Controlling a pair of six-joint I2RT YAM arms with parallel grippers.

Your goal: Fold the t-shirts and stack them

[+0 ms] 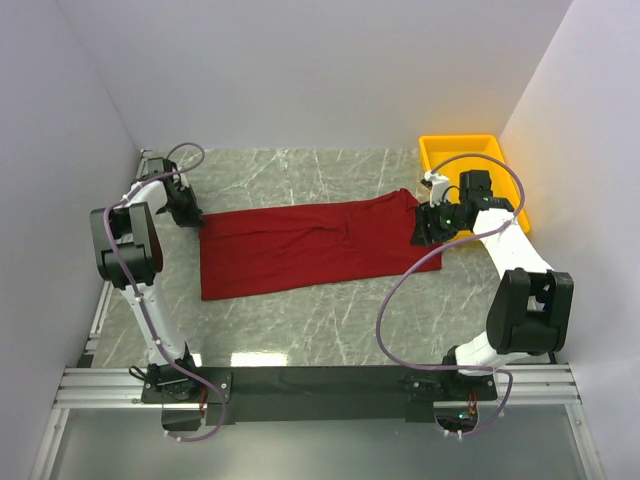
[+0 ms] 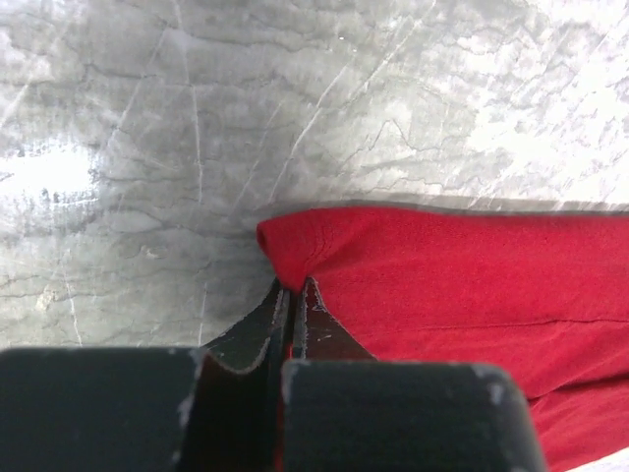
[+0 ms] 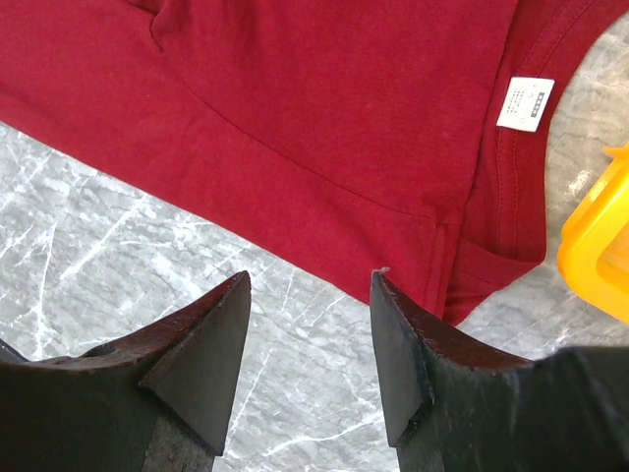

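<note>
Grey marbled worktop (image 1: 300, 325), hemmed by white walls (image 1: 300, 70) on its left, far and right sides, shows bare strips along the far edge and along the near edge, open room on either side of the cloth. At the left edge the left gripper (image 1: 186, 208) is clenched on a corner of the t-shirt (image 1: 310, 245), the red fabric pinched up between its closed jaws. The dark red t-shirt lies as a long folded band across the middle of the worktop, lightly creased, its far side slanting up toward the right. At its right end, where a small white tag (image 3: 525, 103) marks the collar, the right gripper (image 3: 310, 280) hangs released, jaws apart above the shirt's near edge and bare marble. Just beside the collar end, a yellow tray (image 1: 460, 150) sits in the far right corner.
</note>
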